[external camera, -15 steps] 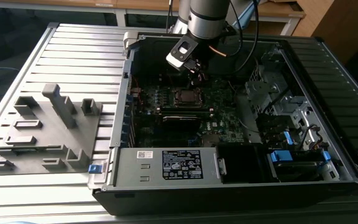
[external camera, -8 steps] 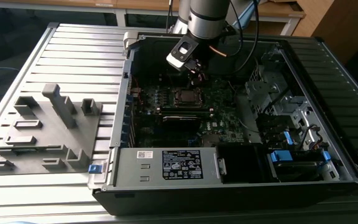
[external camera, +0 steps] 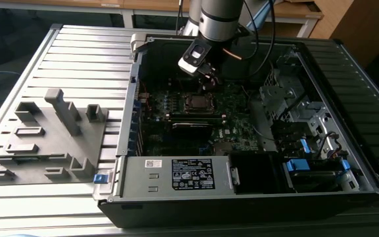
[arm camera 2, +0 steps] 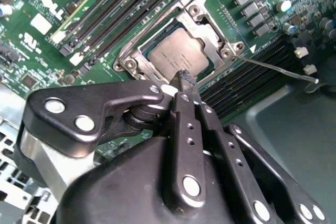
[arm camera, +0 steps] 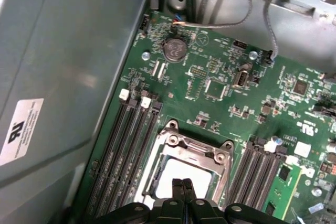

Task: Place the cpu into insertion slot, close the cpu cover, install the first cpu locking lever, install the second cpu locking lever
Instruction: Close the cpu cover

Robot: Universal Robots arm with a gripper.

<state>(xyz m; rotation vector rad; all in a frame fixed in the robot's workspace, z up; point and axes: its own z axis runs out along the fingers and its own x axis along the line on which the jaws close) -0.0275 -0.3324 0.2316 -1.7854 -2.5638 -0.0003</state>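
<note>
The cpu (arm camera 2: 176, 56) lies flat in the motherboard socket, its dull silver top showing through the window of the cpu cover (arm camera 2: 210, 40). The cover rests down around it. In the first wrist view the cpu (arm camera: 168, 174) and the cover frame (arm camera: 197, 148) lie just past my fingertips. My gripper (arm camera 2: 185, 78) is shut with nothing between its fingers, its tips right above the socket's near edge. A thin wire locking lever (arm camera 2: 278, 69) sticks out free from one socket corner. In the exterior view the gripper (external camera: 206, 75) hangs just above the socket (external camera: 196, 102) inside the open case.
Memory slots (arm camera 2: 121, 9) flank the socket. A power supply box (external camera: 176, 174) with a white label fills the case's near side, and drive cages (external camera: 295, 108) stand at the exterior view's right. A grey fixture tray (external camera: 45, 138) lies outside the case. Cables (arm camera: 231, 19) cross the board's far end.
</note>
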